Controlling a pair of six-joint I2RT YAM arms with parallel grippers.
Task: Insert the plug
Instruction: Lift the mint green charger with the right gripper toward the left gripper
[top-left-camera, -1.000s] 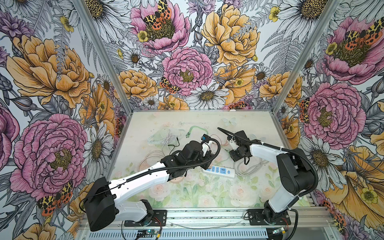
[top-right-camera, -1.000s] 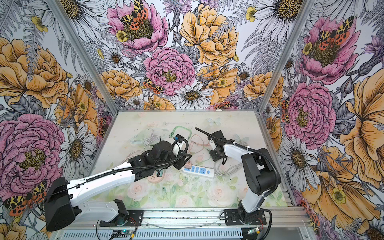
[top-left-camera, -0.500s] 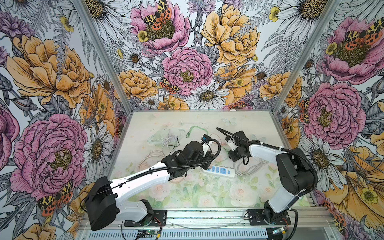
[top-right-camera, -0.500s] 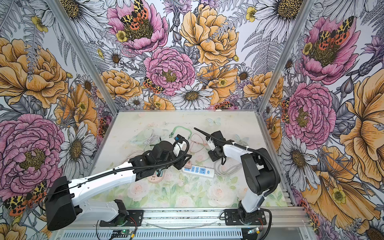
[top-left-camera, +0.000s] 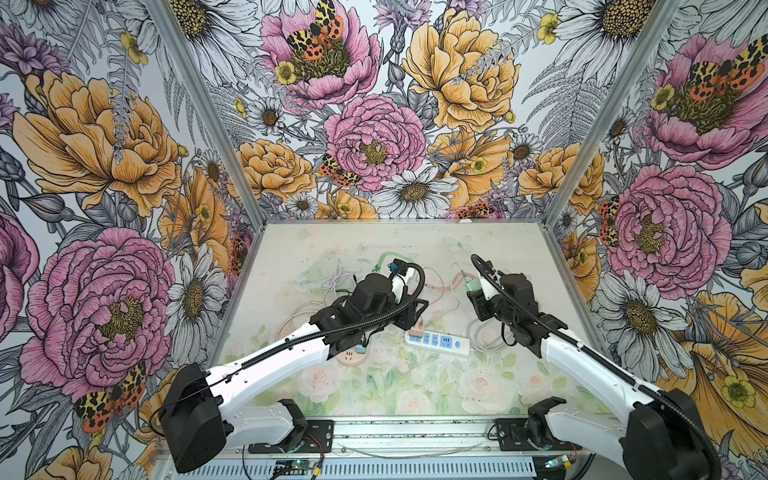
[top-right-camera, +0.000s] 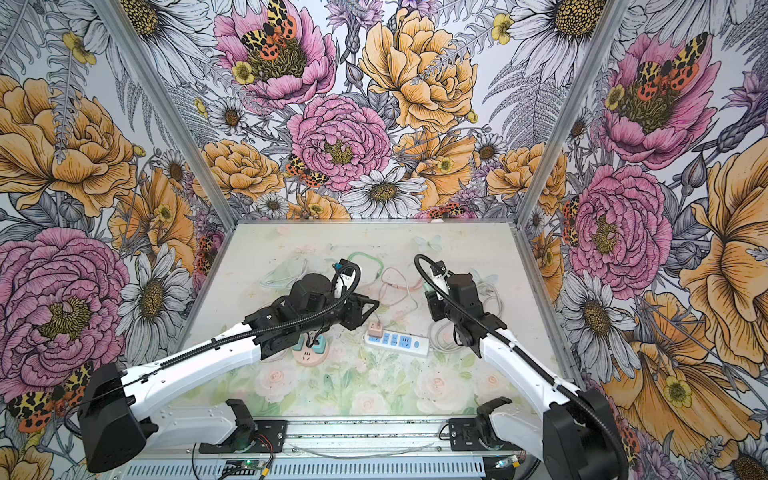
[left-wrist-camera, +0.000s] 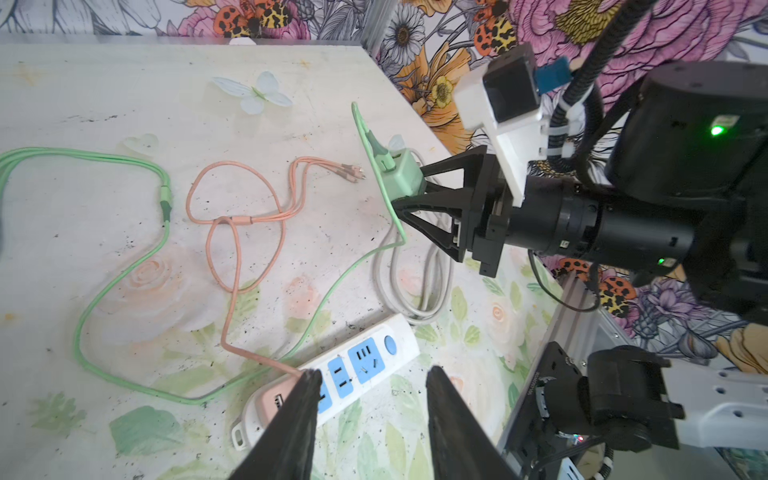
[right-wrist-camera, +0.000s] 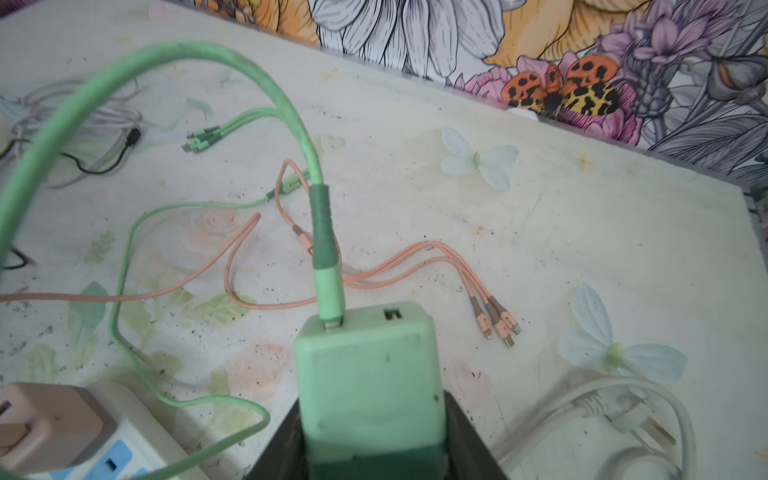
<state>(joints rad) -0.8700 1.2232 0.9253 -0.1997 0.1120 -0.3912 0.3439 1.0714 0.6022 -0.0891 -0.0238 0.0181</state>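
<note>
The plug (right-wrist-camera: 368, 374) is a mint-green cube charger with a green cable in its top. My right gripper (right-wrist-camera: 370, 415) is shut on its sides and holds it off the table; it is also seen as the plug (left-wrist-camera: 399, 176) in the right gripper (left-wrist-camera: 409, 189) and, in both top views, as the plug (top-left-camera: 473, 286) (top-right-camera: 430, 286). The white power strip (left-wrist-camera: 399, 332) (top-left-camera: 438, 341) (top-right-camera: 399, 341) with blue outlets lies flat between the arms. My left gripper (left-wrist-camera: 372, 374) hangs open over the strip, with nothing between its fingers.
A pink adapter (left-wrist-camera: 270, 405) (top-left-camera: 417, 332) sits in the strip's end outlet. Pink cable (left-wrist-camera: 232, 216) and green cable (left-wrist-camera: 124, 266) loop across the table. The strip's white cord (right-wrist-camera: 602, 407) coils near the right wall. A round pink socket (top-right-camera: 309, 353) lies under the left arm.
The right jaws have narrowed onto the green plug. The left arm stays almost where it was, but the right arm has moved markedly.
</note>
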